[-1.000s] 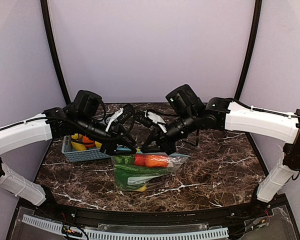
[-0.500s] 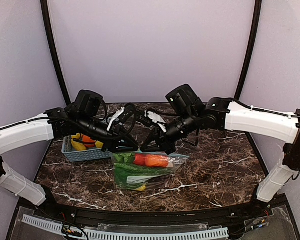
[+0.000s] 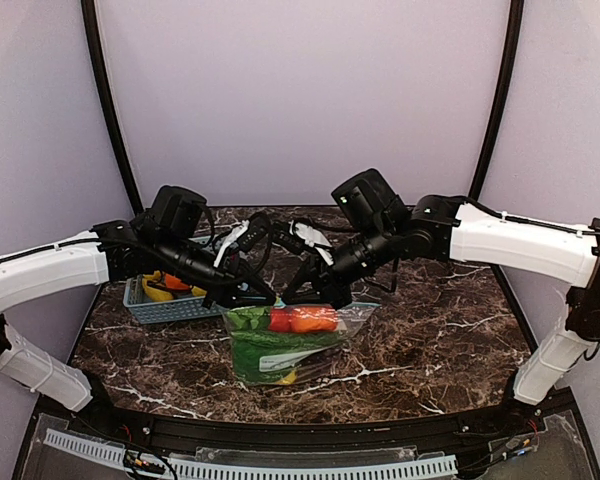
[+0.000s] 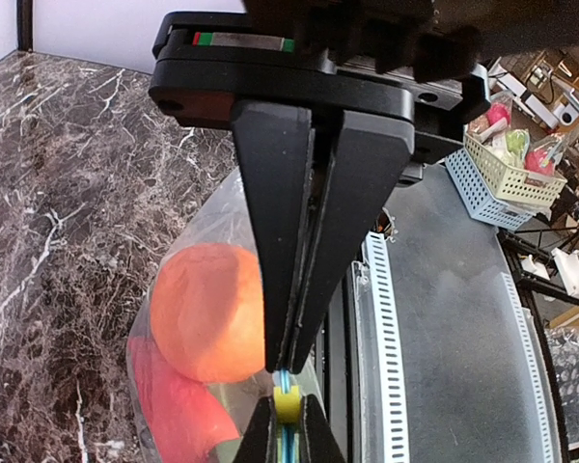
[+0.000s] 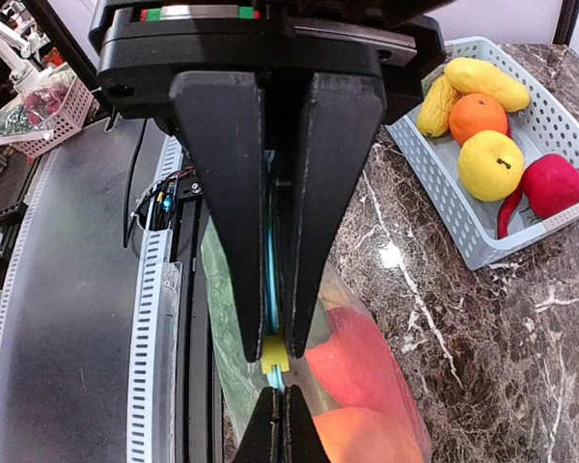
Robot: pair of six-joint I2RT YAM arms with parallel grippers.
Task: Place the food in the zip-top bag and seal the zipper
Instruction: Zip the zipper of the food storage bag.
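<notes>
The bag (image 3: pixel 285 345) sat on the table (image 3: pixel 450 340) in the middle of the top view. Its mouth edge was up by the 2 grippers. Inside it I could see an orange piece (image 4: pixel 207 309), a red piece (image 4: pixel 169 420) and green leaves (image 3: pixel 265 350). The basket (image 3: pixel 155 312), at the left of that view, held more food (image 5: pixel 487 164): yellow, orange and red pieces.

The left gripper (image 3: pixel 264 298) and the right gripper (image 3: pixel 302 296) met almost tip to tip over the bag's mouth. The left one was squeezed tight on the zipper (image 5: pixel 270 289), with the thin blue strip pinched between its fingers, while the right one's fingers stood apart around it. A small yellow bit (image 5: pixel 275 355) sat on the strip right between the 2 sets of tips. It looked like a slider, but I could not be sure.

I think the step in hand was closing the zipper. Next, 1 gripper would need to hold its spot firmly while the other ran along the strip toward the end. It should go in a straight line and press hard enough, or the strip might slip out or stay open. With food in the basket, I could not tell if the filling was all done.
</notes>
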